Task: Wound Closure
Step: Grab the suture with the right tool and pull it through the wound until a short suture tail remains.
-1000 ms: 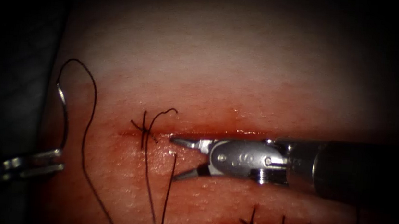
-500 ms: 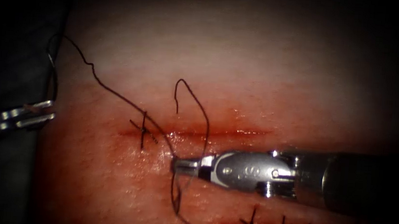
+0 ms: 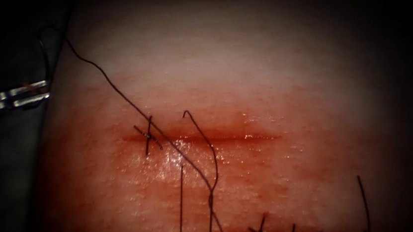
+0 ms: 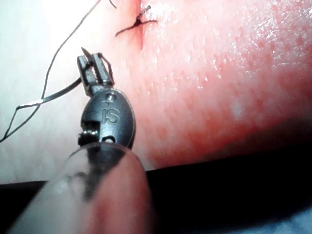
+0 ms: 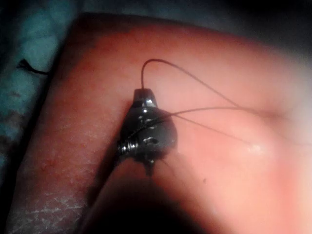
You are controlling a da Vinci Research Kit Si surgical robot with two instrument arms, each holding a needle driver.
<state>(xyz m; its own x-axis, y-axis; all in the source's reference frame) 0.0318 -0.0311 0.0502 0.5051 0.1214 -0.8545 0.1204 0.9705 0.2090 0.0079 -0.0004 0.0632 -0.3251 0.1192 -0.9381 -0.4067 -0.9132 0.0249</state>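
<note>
My left tool is off the tissue's left edge, jaws shut on the curved needle near one end; a short point sticks out past the jaws. The needle is out of the tissue. Thread runs taut from it across the tied stitch at the left end of the cut and off the lower edge. A loose thread end arches over the cut. My right tool is shut on the thread over the tissue.
A row of earlier stitches with upright cut ends lies along a second line at the lower right. Red fluid wets the tissue around the cut. The tissue's left edge drops to dark bench.
My right tool shut on the thread below the cut and drew back out of the endoscope view. My left tool carried the needle up and left, and the thread pulled straight.
</note>
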